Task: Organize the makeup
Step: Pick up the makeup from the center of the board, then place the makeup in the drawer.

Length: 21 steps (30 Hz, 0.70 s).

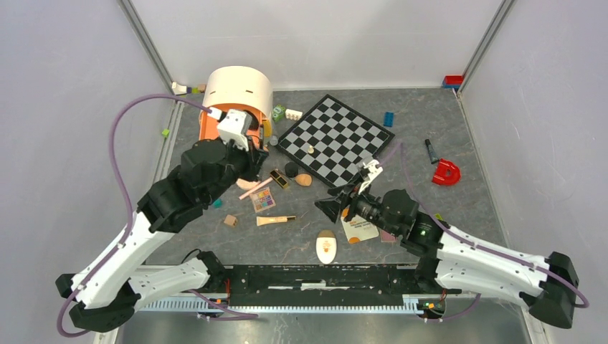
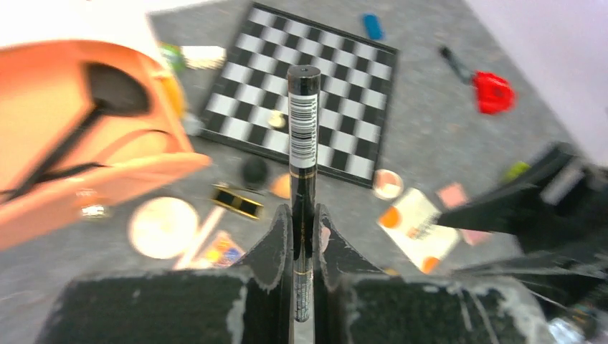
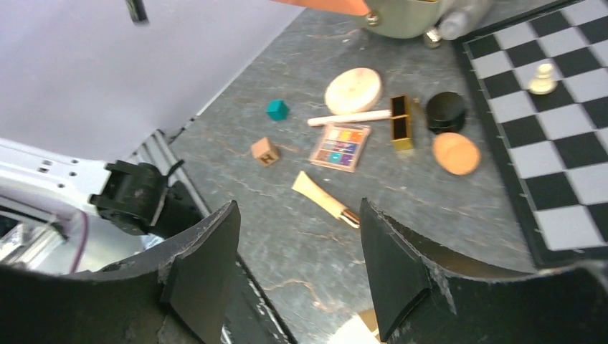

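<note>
One item in hand: black pencil (image 2: 302, 129), pinched low on its barrel by your left gripper (image 2: 302, 215), held off the table (image 1: 416, 115) beside the orange bin (image 2: 79, 143). Long axis runs crosswise to the fingers, with the barcoded end pointing up. Compact (image 3: 353, 89), eyeshadow palette (image 3: 340, 146), tube (image 3: 326, 200) and sachet (image 2: 418, 228) lie loose, so most of the work looks left. Right gripper (image 3: 297, 215) is spread and empty.

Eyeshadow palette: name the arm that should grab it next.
Right, likely. The right gripper is open, the eyeshadow palette in its view; the left gripper is shut on the black pencil.
</note>
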Tool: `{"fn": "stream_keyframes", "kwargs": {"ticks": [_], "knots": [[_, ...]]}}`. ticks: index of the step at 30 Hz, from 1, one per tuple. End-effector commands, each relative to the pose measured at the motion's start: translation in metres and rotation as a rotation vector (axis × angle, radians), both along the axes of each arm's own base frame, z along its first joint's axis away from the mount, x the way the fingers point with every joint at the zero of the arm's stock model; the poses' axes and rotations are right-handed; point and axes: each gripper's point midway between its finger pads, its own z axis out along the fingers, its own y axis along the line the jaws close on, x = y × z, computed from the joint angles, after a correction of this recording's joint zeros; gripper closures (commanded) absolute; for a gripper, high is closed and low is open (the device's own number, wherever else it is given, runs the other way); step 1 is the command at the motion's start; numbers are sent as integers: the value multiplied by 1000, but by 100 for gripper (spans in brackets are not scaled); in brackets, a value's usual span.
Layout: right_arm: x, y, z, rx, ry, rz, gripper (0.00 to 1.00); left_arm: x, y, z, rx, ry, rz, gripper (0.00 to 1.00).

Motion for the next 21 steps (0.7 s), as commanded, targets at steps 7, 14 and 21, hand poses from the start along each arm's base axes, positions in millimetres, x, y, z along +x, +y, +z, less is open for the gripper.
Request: {"fn": "stream_keyframes", "kwargs": {"ticks": [7,14,21], "knots": [[-1,-47,-15,-198,-57,-78,27,53,78,4,782,-210,65,98],[-8,-60,-24,-183,-41,-92,26,85,93,12,854,-303,-110,98],[-12,-67,-34,-175,-20,-99,26,110,100,-21,1052,-289,-217,98]]}}
